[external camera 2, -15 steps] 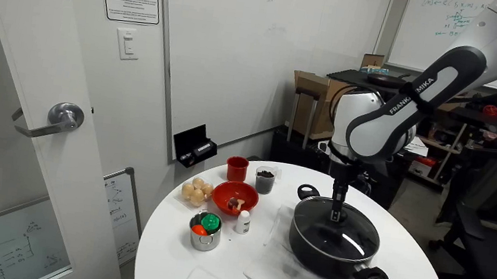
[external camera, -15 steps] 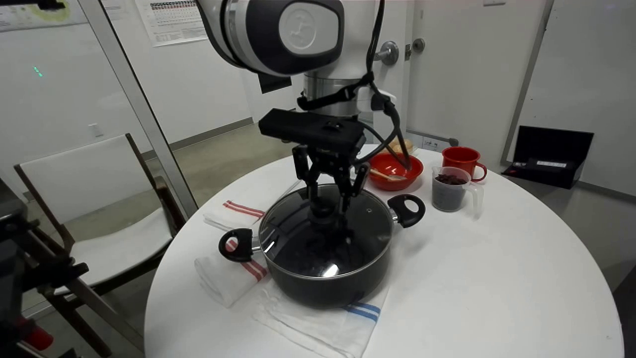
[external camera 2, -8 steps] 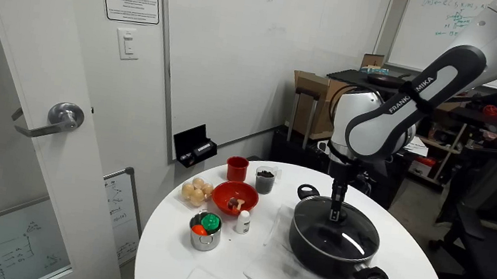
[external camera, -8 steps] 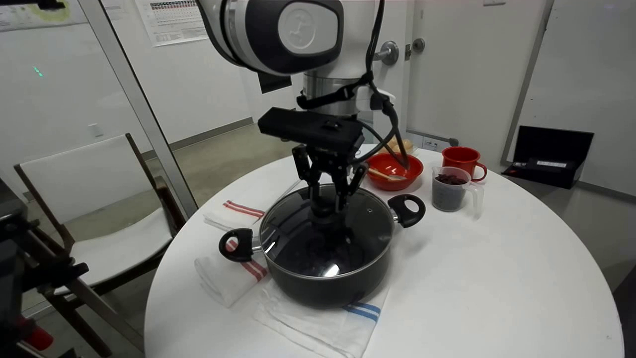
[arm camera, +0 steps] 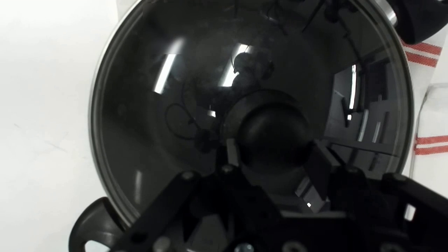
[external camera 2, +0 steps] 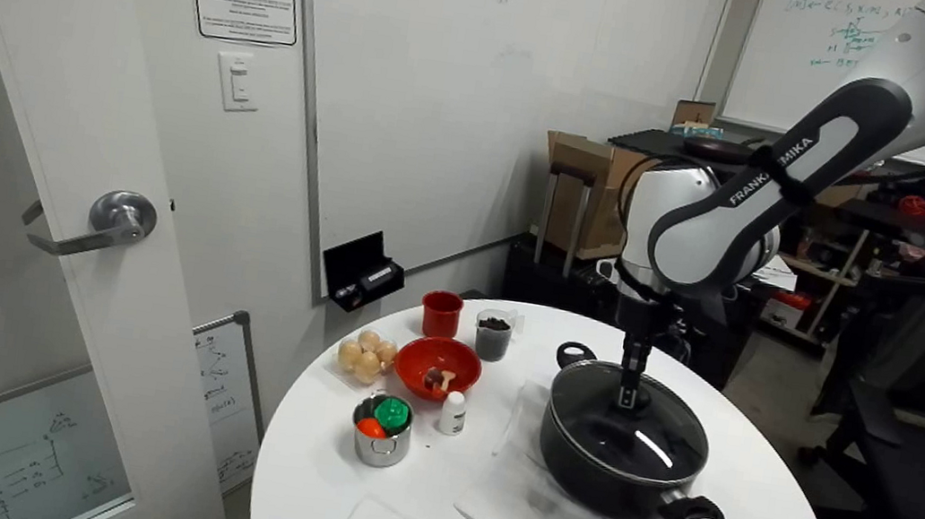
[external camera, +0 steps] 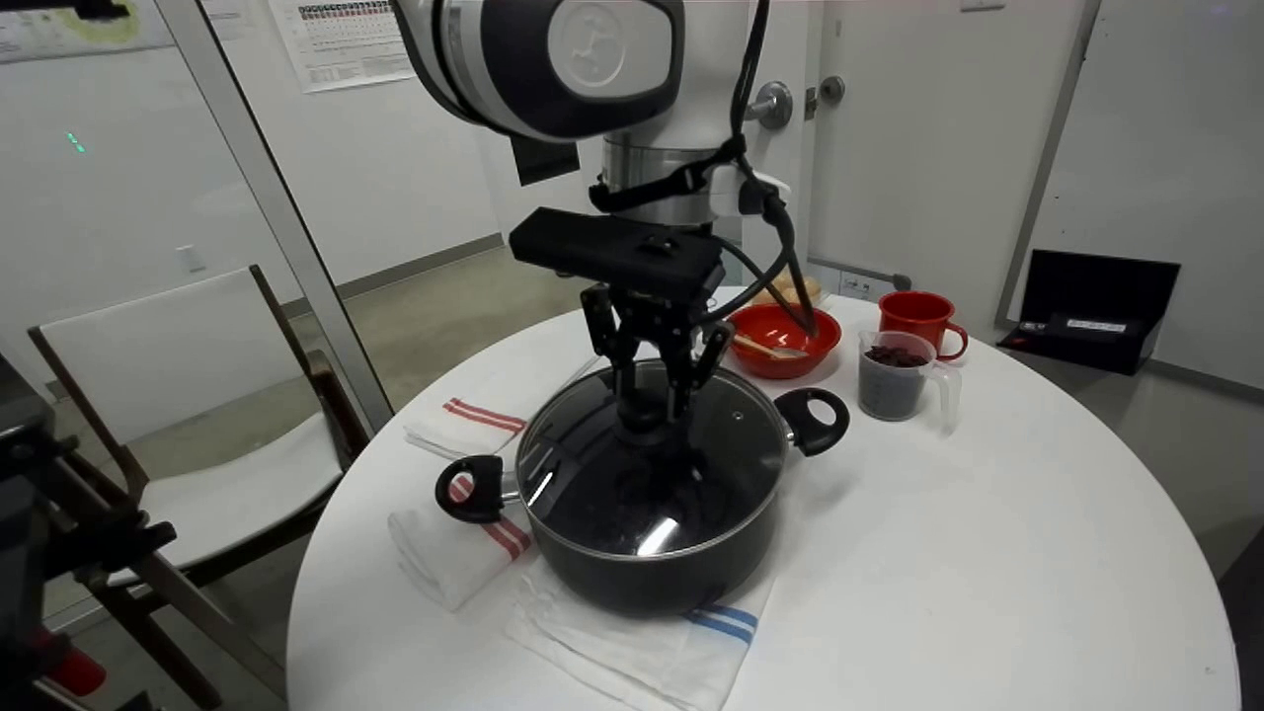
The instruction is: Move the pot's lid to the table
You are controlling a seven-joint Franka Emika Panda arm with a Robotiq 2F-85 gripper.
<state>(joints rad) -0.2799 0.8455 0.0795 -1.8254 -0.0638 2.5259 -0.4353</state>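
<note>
The black pot (external camera: 657,585) stands on folded towels on the round white table (external camera: 978,553); the pot also shows in an exterior view (external camera 2: 590,477). The glass lid (external camera: 588,484) sits over the pot with its metal rim along the pot's rim; I see no clear gap. It fills most of the wrist view (arm camera: 196,108). My gripper (external camera: 652,407) points down at the lid's centre. In the wrist view its fingers (arm camera: 276,152) stand against both sides of the black knob (arm camera: 274,127), shut on it. The knob's lower part is hidden.
A red bowl (external camera: 785,341), a red mug (external camera: 918,321) and a measuring cup (external camera: 892,380) stand near the pot. A steel pot (external camera 2: 380,442), a white bottle (external camera 2: 452,414) and eggs (external camera 2: 367,356) stand farther along. Striped towels (external camera: 459,553) lie beside and under the pot.
The arm has risen very slightly. The lid and the pot's handles have shifted a little, and the light reflection on the glass has grown longer. The gripper stays on the knob.
</note>
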